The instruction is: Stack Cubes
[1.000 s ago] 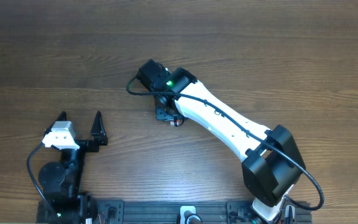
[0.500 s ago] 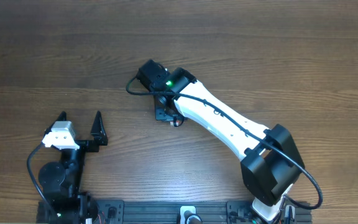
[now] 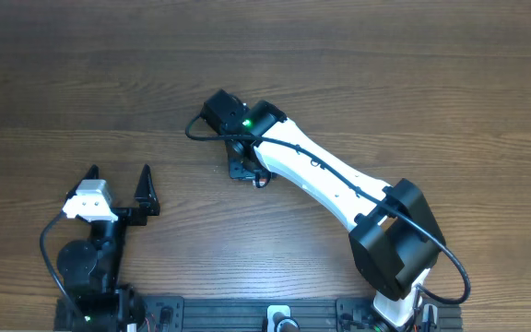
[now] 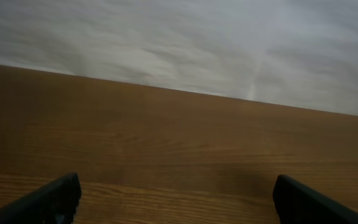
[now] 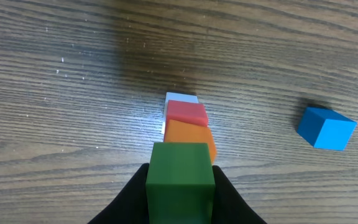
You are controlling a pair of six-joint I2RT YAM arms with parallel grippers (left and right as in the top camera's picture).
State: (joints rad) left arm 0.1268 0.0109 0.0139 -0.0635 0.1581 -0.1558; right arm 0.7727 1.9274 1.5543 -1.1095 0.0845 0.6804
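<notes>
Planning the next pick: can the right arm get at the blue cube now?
Not yet, probably: its end effector holds the green cube. Otherwise the blue cube lies in the open.

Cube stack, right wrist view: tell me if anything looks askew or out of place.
Nothing is clearly wrong. The right gripper holds the green cube over the orange cube, red cube and white cube; the white one peeks out slightly to one side. The blue cube lies apart on the table, unstacked.

The right arm (image 3: 325,180) has stayed almost still over the worktop (image 3: 431,74), keeping its pincer (image 3: 245,170) and the gripped green cube (image 5: 180,171) in place.
</notes>
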